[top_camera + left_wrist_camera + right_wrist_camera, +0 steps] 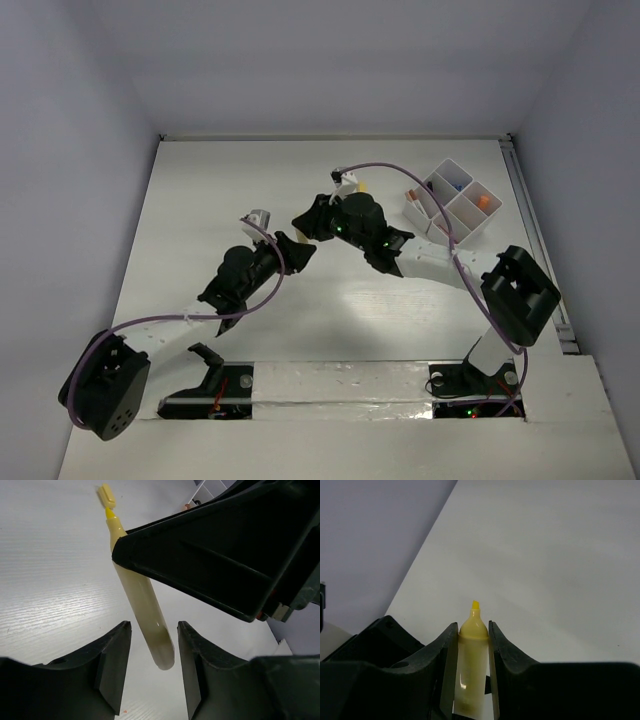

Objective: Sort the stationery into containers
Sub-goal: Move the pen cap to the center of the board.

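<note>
Black left gripper (154, 647): the jaws are apart, set on either side of the tube's rounded rear end. A gap is seen at the 9 o'clock side, the 3 o'clock jaw is almost touching, and nothing is clamped.
Yellow tube (145, 605): it is held near the middle of the table (200, 200), apparently off the surface. The bare nib is pointed to 12 o'clock in the left wrist view.
Right gripper (473, 630): it is clamped on the tube's barrel just below the shoulder, with both jaws pressed against it.
Step in hand: a two-handed take of the tube is judged, with the left side about to grip.
Doing it well: the left jaws should be centred so that both sides meet the barrel together. The grip should be taken above the rounded end, so that the tube is not squeezed out. The right hold should be kept until the left one is firm, and no pull should be made while both are holding.
White tray (472, 182): it is set at 2 o'clock on the table, well apart from the tube, and is divided by thin walls.
Contents: an orange piece (482, 203) is seen in the 3 o'clock compartment. A small blue-and-orange item (453, 186) is seen in the 12 o'clock one. The rest is too small to tell.
</note>
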Tool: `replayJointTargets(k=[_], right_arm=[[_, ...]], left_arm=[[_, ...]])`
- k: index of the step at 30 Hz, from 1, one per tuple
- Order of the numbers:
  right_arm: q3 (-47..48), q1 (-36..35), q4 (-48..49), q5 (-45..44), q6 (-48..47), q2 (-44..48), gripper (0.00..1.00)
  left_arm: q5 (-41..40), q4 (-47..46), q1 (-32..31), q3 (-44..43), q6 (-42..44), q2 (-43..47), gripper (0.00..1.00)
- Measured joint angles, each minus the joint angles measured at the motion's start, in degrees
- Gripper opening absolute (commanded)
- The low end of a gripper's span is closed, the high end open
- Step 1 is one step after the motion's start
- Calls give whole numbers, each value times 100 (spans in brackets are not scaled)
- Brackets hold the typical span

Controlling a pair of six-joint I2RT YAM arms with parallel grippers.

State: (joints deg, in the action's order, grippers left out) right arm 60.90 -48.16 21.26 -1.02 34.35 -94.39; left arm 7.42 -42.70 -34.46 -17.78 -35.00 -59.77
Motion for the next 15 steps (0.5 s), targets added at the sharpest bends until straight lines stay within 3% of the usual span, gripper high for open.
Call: replayJointTargets(k=[3, 8, 13, 15], right_arm=[[0, -22, 26, 120, 44, 0, 7], [0, -28, 72, 256, 83, 2, 7], [0, -28, 151, 317, 81, 9, 10], [0, -28, 144, 323, 76, 9, 21]], left_arm=[[-15, -2, 0, -7, 2, -79, 33], [-149, 87, 2, -22, -9, -127, 0], [-210, 155, 7, -70, 20, -111, 0], [-219, 212, 4, -70, 46, -70, 0]])
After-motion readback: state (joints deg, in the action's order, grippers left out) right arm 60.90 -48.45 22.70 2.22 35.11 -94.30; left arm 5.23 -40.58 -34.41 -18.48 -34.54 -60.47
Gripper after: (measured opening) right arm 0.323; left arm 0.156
